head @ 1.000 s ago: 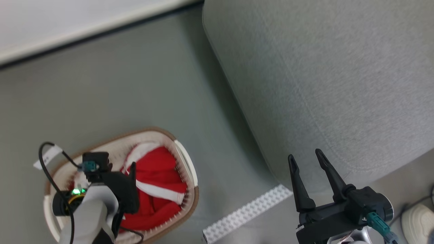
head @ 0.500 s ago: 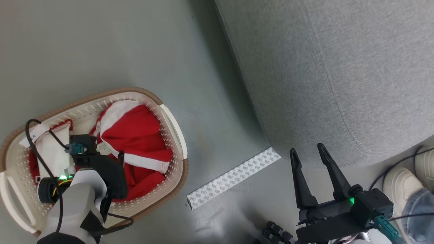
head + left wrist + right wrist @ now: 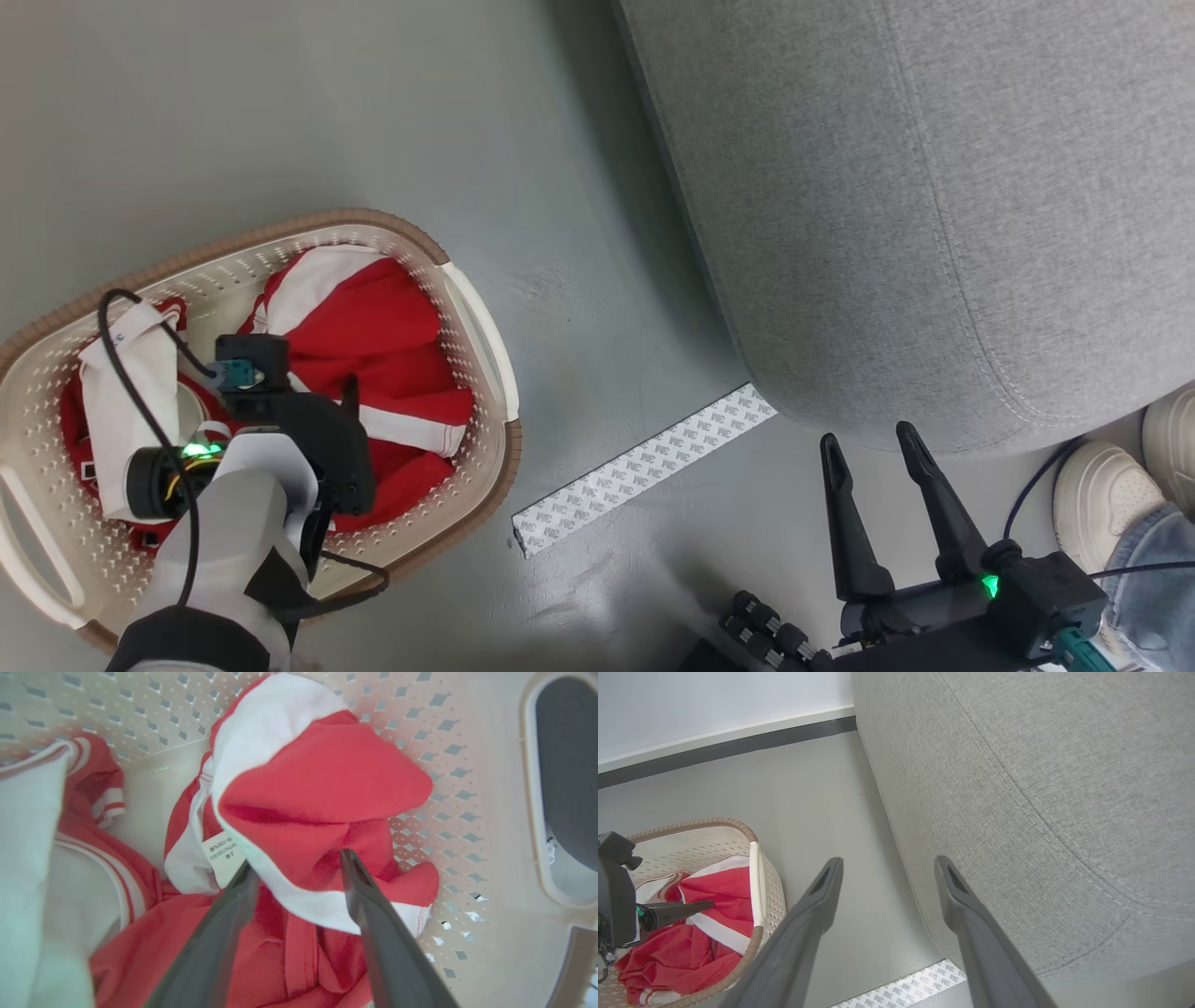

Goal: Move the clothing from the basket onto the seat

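Leftmost, the basket [image 3: 411, 271] is sitting on the grey floor [image 3: 280, 112], and the clothing [image 3: 373, 327] is lying crumpled inside it, red cloth with white panels and stripes. The left claw [image 3: 296, 861] is reaching down into the basket, its jaws standing wide on either side of a raised red-and-white fold, not pinching it. A strip of white patterned tape [image 3: 644, 467] is lying on the floor between the basket and the seat [image 3: 934, 205]. The right claw [image 3: 868, 434] is hovering near the seat's rounded corner, jaws spread wide and holding nothing. A pale shoe [image 3: 1097, 495] is showing at the right edge.
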